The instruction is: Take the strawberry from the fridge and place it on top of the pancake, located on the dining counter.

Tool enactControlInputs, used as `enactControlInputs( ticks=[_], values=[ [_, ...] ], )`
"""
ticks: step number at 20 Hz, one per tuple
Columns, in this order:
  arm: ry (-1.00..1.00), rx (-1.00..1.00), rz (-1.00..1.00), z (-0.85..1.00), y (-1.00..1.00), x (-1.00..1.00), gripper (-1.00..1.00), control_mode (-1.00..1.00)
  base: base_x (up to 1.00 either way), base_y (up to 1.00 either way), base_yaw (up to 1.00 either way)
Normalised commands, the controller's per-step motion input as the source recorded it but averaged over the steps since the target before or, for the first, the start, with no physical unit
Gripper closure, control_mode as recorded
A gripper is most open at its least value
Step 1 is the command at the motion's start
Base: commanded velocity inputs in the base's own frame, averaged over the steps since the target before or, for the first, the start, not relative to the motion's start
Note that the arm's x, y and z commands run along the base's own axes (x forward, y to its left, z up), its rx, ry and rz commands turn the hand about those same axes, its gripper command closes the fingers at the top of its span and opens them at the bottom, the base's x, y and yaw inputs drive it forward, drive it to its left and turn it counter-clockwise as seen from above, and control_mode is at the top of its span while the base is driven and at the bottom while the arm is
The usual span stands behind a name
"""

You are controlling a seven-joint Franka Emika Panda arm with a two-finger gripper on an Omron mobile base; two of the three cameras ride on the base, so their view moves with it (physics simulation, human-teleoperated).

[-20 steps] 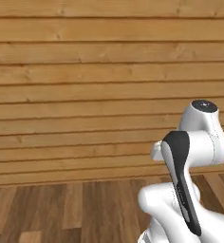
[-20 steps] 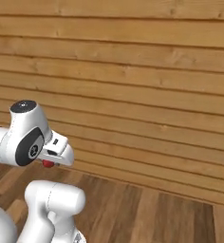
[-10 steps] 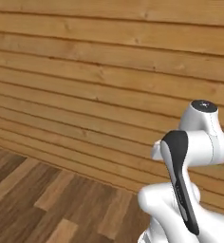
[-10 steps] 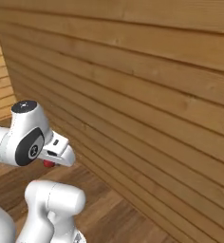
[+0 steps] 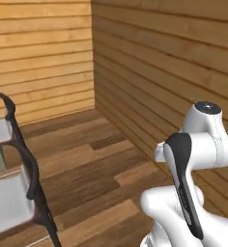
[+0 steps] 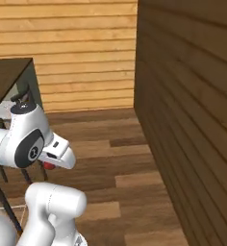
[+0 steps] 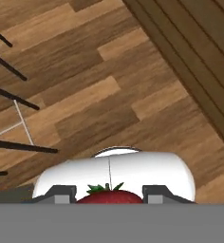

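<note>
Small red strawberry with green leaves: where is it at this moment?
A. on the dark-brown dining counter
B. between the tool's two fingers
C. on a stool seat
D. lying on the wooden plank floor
B: the hand view shows the small red strawberry with green leaves sitting between the tool's two dark fingers, well above the wooden plank floor.
</note>
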Motion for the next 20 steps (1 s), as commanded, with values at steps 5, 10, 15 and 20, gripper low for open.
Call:
enactControlInputs(
  ticks=[5,10,15,20],
  values=[
    [0.0,0.0,0.0,0.0,0.0,0.0,1.0,1.0,0.62,-0.23,0.92],
    [0.0,0.0,0.0,0.0,0.0,0.0,1.0,1.0,0.78,-0.3,0.88],
    [0.0,0.0,0.0,0.0,0.0,0.0,1.0,1.0,0.84,-0.75,0.71],
    [0.0,0.0,0.0,0.0,0.0,0.0,1.0,1.0,0.64,-1.0,0.55]
  ],
)
